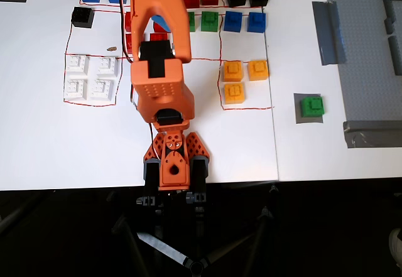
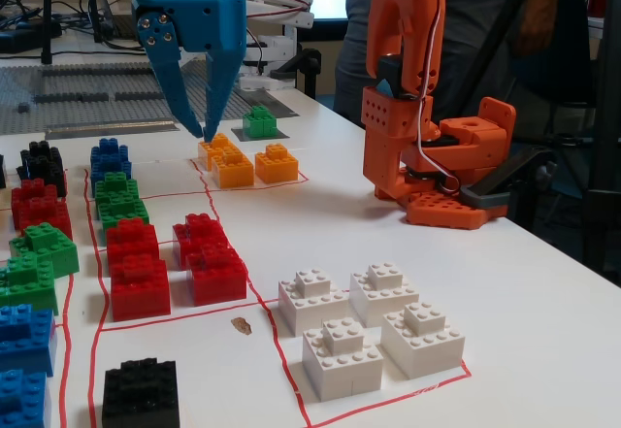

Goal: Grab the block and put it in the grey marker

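In the fixed view, four white studded bricks [image 2: 367,326] are sitting nearest the camera inside a red-lined box; beyond them red bricks [image 2: 170,258] are lying in two rows, glossy and square-edged; the orange arm base [image 2: 437,171] is standing at about three o'clock from them, near the table's right edge; farther on, three orange-yellow bricks [image 2: 243,161] are clustering together, and the blue gripper [image 2: 199,129] is hanging above the table at their ten o'clock, its two tapered fingers [image 2: 181,98] closed and holding nothing; the block [image 2: 258,121], bright green with a raised stud, is resting on the grey marker [image 2: 243,134], at roughly one o'clock from the fingertips and apart from them, with the yellow bricks between. In the overhead view the block [image 1: 312,106] is sitting square within the flat dark patch [image 1: 299,117]; bare white table [image 1: 286,51] is lying open around it; the studded grey baseplate [image 1: 367,51] is bordering at three o'clock.
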